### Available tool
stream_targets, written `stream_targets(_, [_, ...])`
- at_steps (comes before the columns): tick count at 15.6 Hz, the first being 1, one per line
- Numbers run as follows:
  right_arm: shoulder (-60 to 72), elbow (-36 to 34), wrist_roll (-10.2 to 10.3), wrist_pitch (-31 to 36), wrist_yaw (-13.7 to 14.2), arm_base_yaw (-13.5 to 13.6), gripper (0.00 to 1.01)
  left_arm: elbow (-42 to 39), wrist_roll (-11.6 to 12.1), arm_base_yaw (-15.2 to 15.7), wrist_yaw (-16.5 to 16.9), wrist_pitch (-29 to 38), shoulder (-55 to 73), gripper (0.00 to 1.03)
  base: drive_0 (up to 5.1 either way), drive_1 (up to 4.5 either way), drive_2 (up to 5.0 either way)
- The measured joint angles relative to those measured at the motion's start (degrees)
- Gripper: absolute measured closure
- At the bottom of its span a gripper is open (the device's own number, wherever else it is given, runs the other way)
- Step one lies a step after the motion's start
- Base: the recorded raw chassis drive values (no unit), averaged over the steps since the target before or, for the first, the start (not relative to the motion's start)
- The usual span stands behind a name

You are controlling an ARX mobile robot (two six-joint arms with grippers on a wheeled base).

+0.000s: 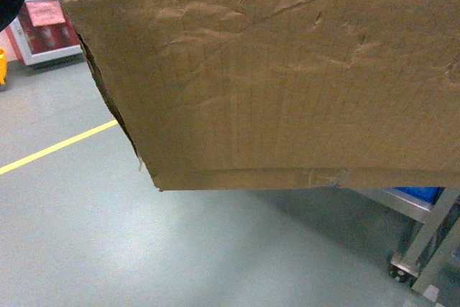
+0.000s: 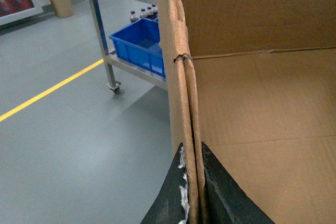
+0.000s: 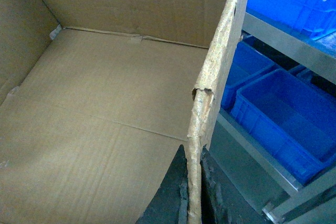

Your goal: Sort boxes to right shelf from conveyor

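A large brown cardboard box [image 1: 287, 84] with creased sides and a ragged rim hangs in the air and fills most of the head view. Its empty inside shows in both wrist views. My left gripper [image 2: 192, 150] is shut on the box's left wall [image 2: 184, 87], one finger on each side of the cardboard. My right gripper [image 3: 193, 153] is shut on the torn right wall [image 3: 215, 77] in the same way. Only one gripper shows in the head view. The conveyor is out of view.
A stainless-steel rack on wheeled legs [image 1: 424, 242] stands close beyond the box, holding blue crates [image 3: 283, 114] [image 2: 139, 45]; I cannot tell whether it is the right shelf. Grey floor with a yellow line [image 1: 57, 147] lies left. A red-fronted cabinet [image 1: 47, 23] stands far left.
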Motion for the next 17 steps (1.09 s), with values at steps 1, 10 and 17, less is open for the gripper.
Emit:
stream_targets(1, [0.0, 0.0, 0.0, 0.0, 0.0, 0.0, 0.99, 0.0, 0.0, 0.0, 0.0, 0.0, 0.0, 1.01, -1.7, -1.65, -1.7])
stream_targets(10, [0.0, 0.0, 0.0, 0.0, 0.0, 0.0, 0.99, 0.0, 0.0, 0.0, 0.0, 0.0, 0.0, 1.01, -1.5, -1.52, -1.5])
stream_targets(17, [0.0, 0.0, 0.0, 0.0, 0.0, 0.0, 0.99, 0.0, 0.0, 0.0, 0.0, 0.0, 0.0, 1.01, -1.4, -1.44, -1.4])
